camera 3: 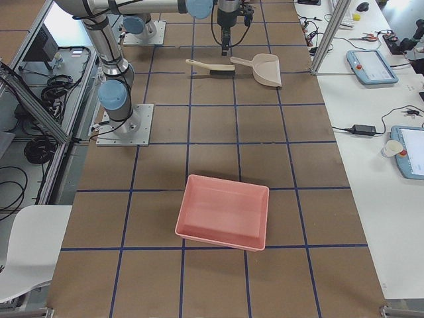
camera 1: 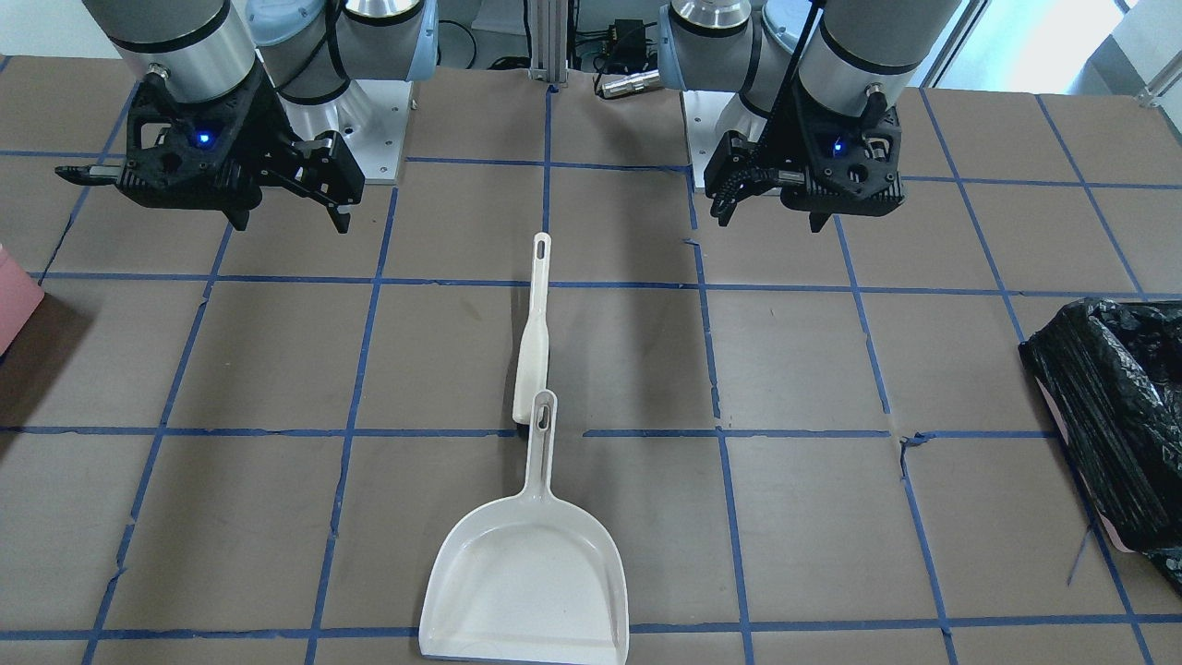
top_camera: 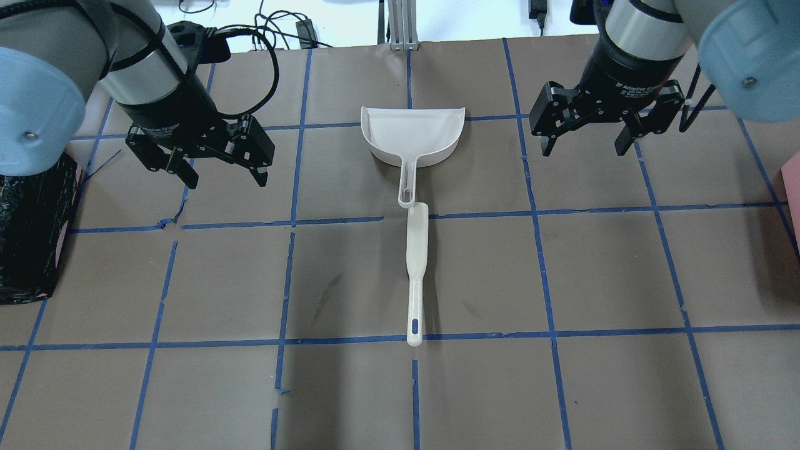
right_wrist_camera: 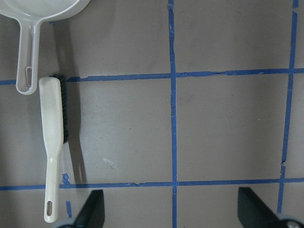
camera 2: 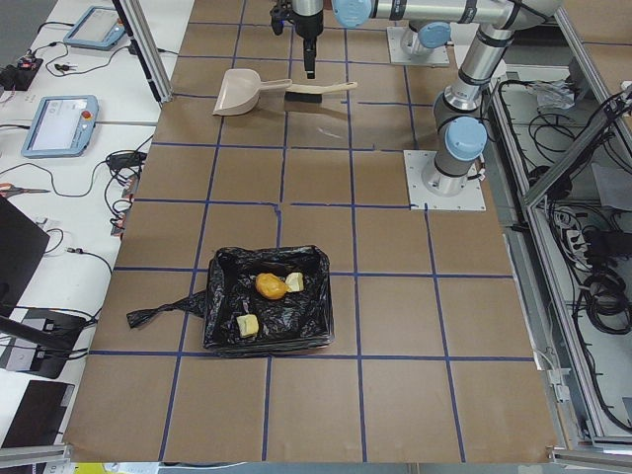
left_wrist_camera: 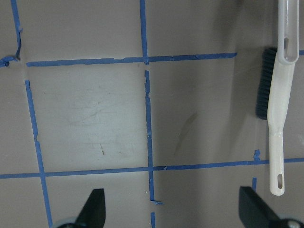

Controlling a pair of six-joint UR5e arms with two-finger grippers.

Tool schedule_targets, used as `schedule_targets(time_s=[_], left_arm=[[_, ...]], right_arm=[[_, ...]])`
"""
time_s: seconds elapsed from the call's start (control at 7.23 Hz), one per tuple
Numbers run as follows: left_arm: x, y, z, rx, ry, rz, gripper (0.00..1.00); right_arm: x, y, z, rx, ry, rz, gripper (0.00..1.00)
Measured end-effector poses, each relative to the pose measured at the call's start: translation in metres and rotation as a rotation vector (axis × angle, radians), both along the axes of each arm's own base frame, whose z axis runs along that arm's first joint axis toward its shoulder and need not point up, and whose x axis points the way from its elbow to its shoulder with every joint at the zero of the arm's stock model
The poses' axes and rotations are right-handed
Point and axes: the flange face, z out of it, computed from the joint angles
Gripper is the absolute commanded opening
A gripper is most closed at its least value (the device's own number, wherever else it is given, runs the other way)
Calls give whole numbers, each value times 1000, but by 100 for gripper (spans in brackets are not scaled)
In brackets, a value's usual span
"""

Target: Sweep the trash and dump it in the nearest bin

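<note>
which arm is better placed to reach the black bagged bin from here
Left. The bin sits on the robot's left side, close to the open left gripper. The open right gripper hangs beyond the dustpan and brush, on the far side.

My two claws are matte black. The left claw (top_camera: 226,178) and the right claw (top_camera: 582,149) each end in two stubby fingers (top_camera: 259,175) on jointed black links. The black collar above my right claw carries white lettering (top_camera: 631,86), of which "2F Adaptive" can be read. My wrists (top_camera: 147,65) are brushed silver cylinders ringed by a thin black band. Rounded pale blue caps (top_camera: 37,94) close my joints, each with a small screw (top_camera: 28,135) at its middle. A black cable (top_camera: 273,59) loops beside my left wrist. A blue light (camera 1: 201,139) glows on each black wrist bracket. My left arm stands on a square metal plate (camera 2: 420,197).
</note>
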Motion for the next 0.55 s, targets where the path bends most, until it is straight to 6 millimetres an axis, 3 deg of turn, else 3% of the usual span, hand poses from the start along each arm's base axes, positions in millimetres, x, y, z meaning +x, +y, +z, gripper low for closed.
schedule_targets(time_s=[0.55], left_arm=[[0,4,9,-22,-8,-16,100]], right_arm=[[0,-1,6,-4,1,0,100]])
